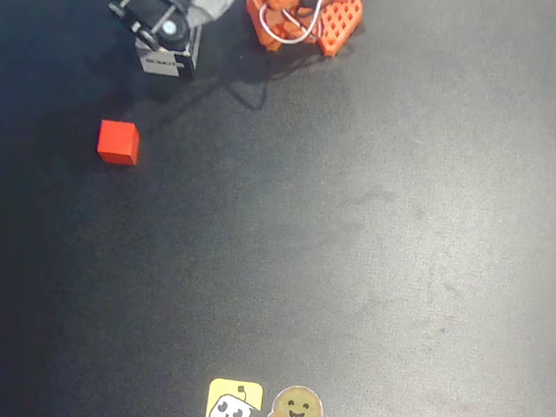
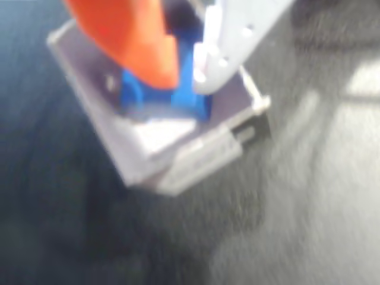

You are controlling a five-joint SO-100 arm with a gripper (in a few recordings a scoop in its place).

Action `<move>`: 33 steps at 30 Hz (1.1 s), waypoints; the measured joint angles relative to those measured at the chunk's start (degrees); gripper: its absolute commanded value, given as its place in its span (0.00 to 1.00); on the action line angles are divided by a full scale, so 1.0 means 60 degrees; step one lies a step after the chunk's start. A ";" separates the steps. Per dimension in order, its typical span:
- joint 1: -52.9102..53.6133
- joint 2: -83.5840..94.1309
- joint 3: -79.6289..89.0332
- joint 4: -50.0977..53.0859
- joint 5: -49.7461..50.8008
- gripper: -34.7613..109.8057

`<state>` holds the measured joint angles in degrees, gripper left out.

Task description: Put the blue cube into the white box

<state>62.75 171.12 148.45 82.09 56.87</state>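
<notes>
The blue cube point(image 2: 178, 98) is inside the white box point(image 2: 160, 148), low between its thin walls. My gripper point(image 2: 184, 80) reaches down into the box from above. Its orange finger point(image 2: 133, 35) covers the cube's left part and its white finger point(image 2: 228, 41) covers the right edge, with blue showing in the narrow gap between them. The wrist view is blurred, but the fingers stand clear of the cube. In the overhead view the gripper point(image 1: 159, 15) hangs over the white box point(image 1: 164, 62) at the top left and hides the cube.
A red cube point(image 1: 119, 142) lies on the black table point(image 1: 354, 236), below and left of the box. The arm's orange base point(image 1: 302, 14) stands at the top edge. Two stickers point(image 1: 264, 409) sit at the bottom edge.
</notes>
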 measured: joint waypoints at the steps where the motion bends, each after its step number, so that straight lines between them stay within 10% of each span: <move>1: -0.0293 0.0190 0.0029 -0.0073 0.0059 0.24; 22: -0.9404 0.1802 0.1553 -0.1157 0.5273 0.24; 33: -1.0371 0.1963 0.2856 -0.1816 0.5845 0.24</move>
<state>0.53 182.90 165.59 71.19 91.93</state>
